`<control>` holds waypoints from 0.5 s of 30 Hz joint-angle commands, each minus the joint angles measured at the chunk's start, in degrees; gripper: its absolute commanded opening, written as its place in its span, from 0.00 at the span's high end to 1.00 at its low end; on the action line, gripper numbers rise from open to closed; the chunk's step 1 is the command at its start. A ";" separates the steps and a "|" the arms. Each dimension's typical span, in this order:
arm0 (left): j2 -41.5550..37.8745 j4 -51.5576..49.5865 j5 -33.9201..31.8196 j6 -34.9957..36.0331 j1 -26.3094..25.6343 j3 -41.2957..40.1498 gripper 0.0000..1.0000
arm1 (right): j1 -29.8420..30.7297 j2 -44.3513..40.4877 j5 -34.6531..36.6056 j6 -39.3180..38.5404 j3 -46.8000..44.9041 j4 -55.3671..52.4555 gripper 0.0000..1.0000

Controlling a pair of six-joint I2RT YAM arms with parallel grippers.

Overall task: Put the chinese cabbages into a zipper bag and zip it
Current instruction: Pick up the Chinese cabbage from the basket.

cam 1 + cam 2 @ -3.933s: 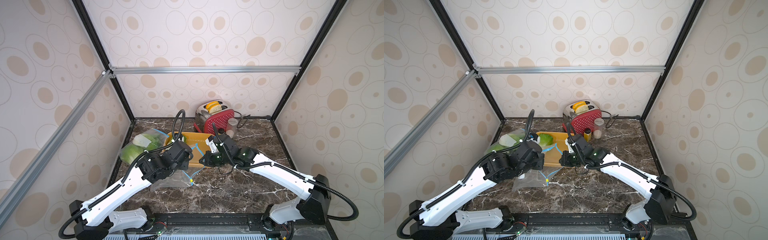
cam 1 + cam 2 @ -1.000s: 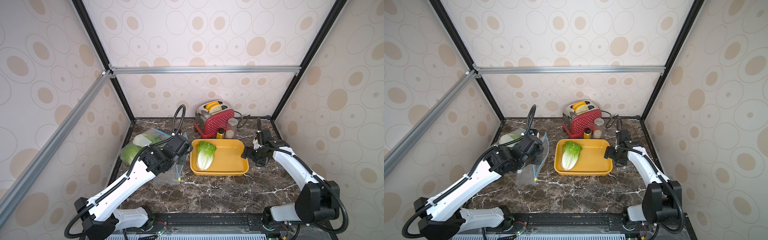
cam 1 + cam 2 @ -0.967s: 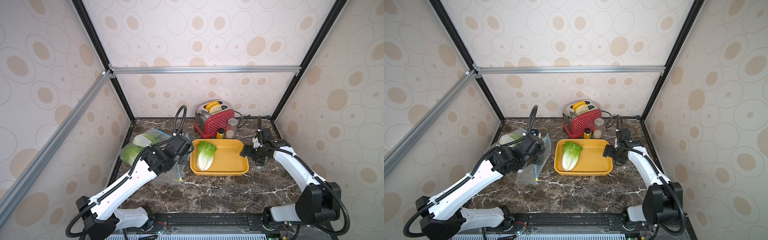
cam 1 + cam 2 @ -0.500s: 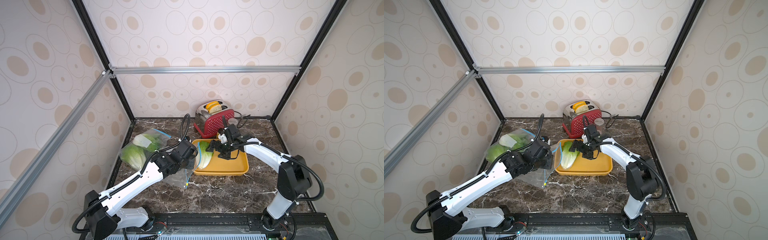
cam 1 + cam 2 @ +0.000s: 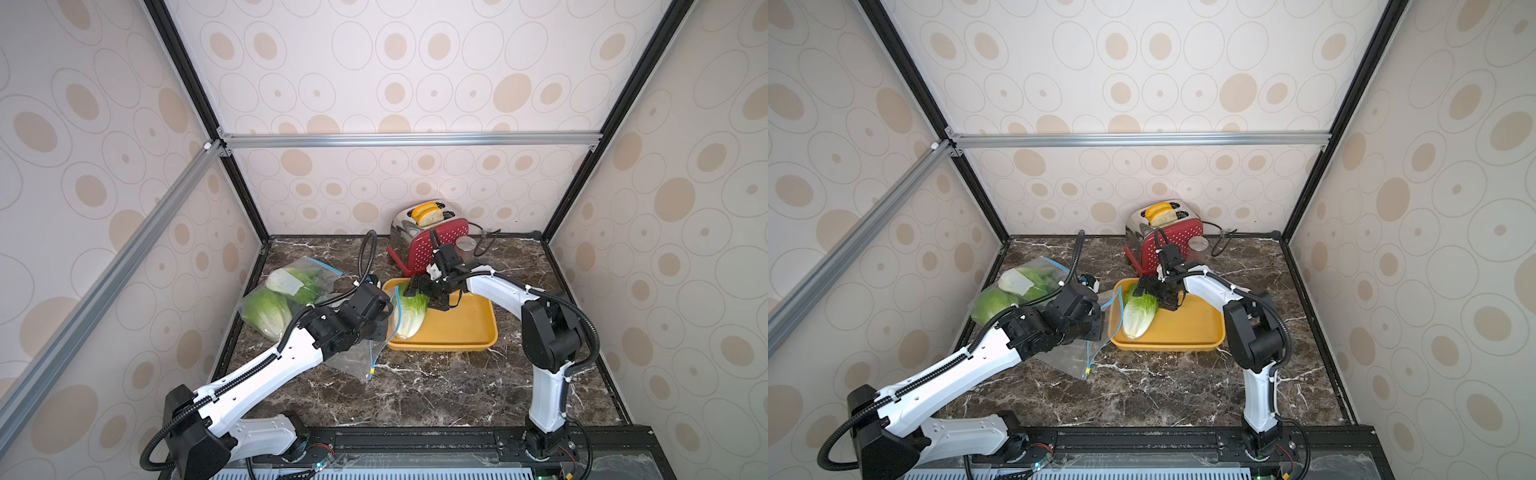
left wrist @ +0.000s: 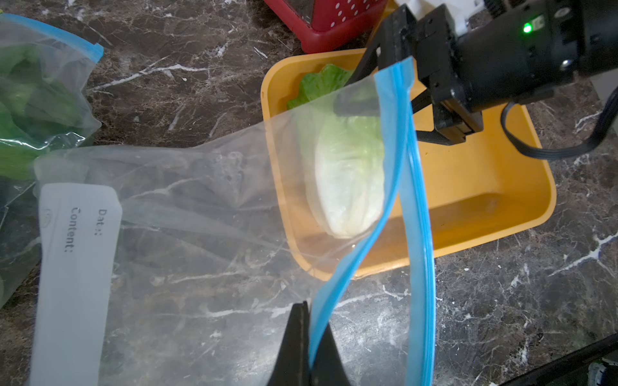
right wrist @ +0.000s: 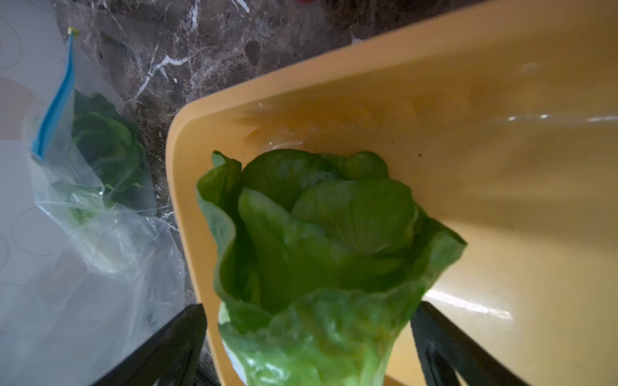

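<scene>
One chinese cabbage [image 5: 409, 318] [image 5: 1137, 318] lies in the yellow tray [image 5: 457, 344] [image 5: 1183, 343], its leaf tips toward the toaster. My right gripper [image 5: 419, 291] [image 5: 1148, 293] [image 7: 307, 310] is open, with a finger on each side of the green leafy end [image 7: 317, 240]. My left gripper [image 6: 306, 312] [image 5: 383, 326] is shut on the blue zip rim of a clear, empty zipper bag [image 6: 200, 217] [image 5: 353, 361]. It holds the bag's mouth open over the tray's left edge, so the cabbage [image 6: 347, 180] shows through the plastic.
A second zipper bag [image 5: 282, 299] [image 5: 1013, 291] [image 7: 93, 150] with cabbage heads inside lies by the left wall. A red toaster [image 5: 432, 245] [image 5: 1167, 245] and a small jar [image 5: 467, 245] stand behind the tray. Dark marble lies bare in front of the tray.
My right gripper crossed from the tray's right edge to the cabbage's leafy end and opened wider. My left arm carried the bag's mouth right, up to the tray.
</scene>
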 commanded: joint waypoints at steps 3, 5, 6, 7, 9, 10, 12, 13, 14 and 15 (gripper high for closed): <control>-0.61 -0.62 -1.08 0.00 0.69 0.66 1.00 | 0.13 4.33 3.55 -2.33 3.69 -5.43 0.00; -0.58 -0.63 -0.99 0.03 0.82 0.57 1.00 | 0.07 5.63 3.64 -2.77 4.15 -5.41 0.00; -0.61 -0.61 -0.99 -0.02 0.78 0.48 1.00 | 0.09 6.06 3.28 -2.85 4.36 -5.22 0.00; -0.61 -0.58 -0.99 0.00 0.86 0.46 1.00 | 0.12 6.48 2.48 -2.85 4.41 -4.79 0.00; -0.52 -0.59 -0.99 -0.10 0.90 0.41 1.00 | 0.12 6.78 0.77 -2.37 3.84 -2.67 0.00; -0.40 -0.58 -0.99 -0.19 0.95 0.46 1.00 | 0.12 6.78 0.05 -2.02 3.54 -1.97 0.01; -0.50 -0.58 -1.01 -0.53 0.93 0.59 1.00 | 0.09 6.24 -0.93 -1.17 2.68 -0.10 0.08; -0.60 -0.45 -0.92 -0.58 0.95 0.63 1.00 | 0.04 5.84 -1.17 -0.59 2.06 0.93 0.11; -0.61 -0.26 -0.82 -0.60 0.95 0.64 1.00 | 0.03 5.52 -1.45 -0.12 1.55 1.83 0.14; -0.61 -0.23 -0.81 -0.60 0.93 0.79 1.00 | 0.01 5.13 -1.87 0.34 0.98 2.76 0.18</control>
